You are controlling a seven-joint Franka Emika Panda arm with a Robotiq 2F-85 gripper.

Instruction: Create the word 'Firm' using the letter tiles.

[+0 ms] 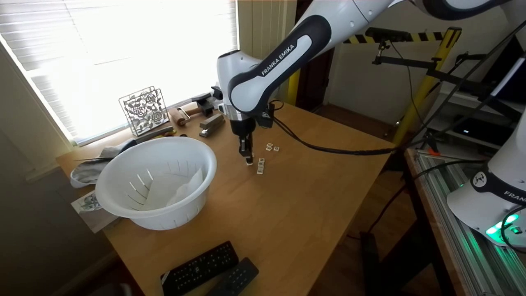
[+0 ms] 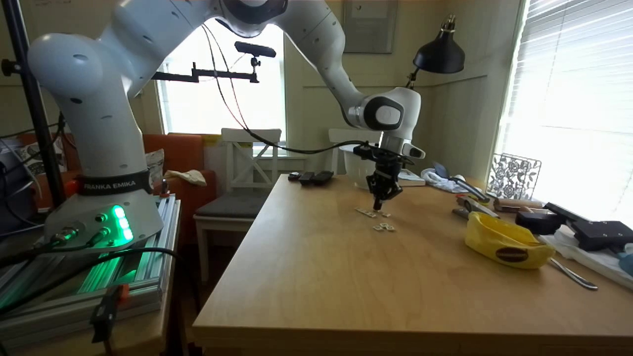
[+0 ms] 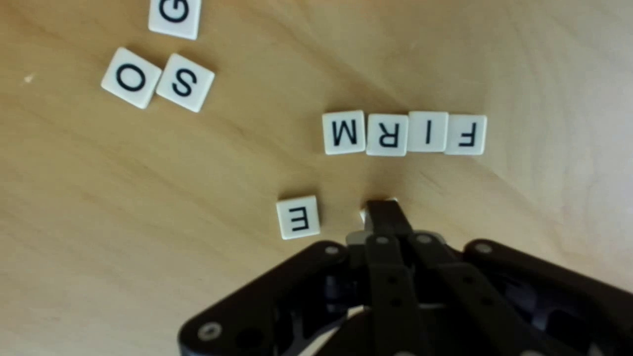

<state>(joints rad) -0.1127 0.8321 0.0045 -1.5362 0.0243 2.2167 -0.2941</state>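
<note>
In the wrist view, letter tiles F (image 3: 466,135), I (image 3: 428,131), R (image 3: 387,135) and M (image 3: 344,132) stand side by side in a slightly uneven row, upside down in this view, reading FIRM from the other side. The row also shows in both exterior views (image 1: 261,166) (image 2: 366,212). My gripper (image 3: 390,212) is shut, its fingertips down over another tile (image 3: 363,216); only that tile's corners show and its letter is hidden. An E tile (image 3: 298,217) lies beside the fingertips. O (image 3: 131,78), S (image 3: 185,82) and G (image 3: 175,15) lie apart from the row.
A white bowl (image 1: 197,150) stands on the wooden table (image 1: 296,197), with remotes (image 1: 201,267) near an edge. A stapler (image 1: 212,124), a metal flower-patterned holder (image 1: 144,111) and a yellow pouch (image 2: 504,240) lie on the window side. A cable (image 1: 345,151) hangs from the arm.
</note>
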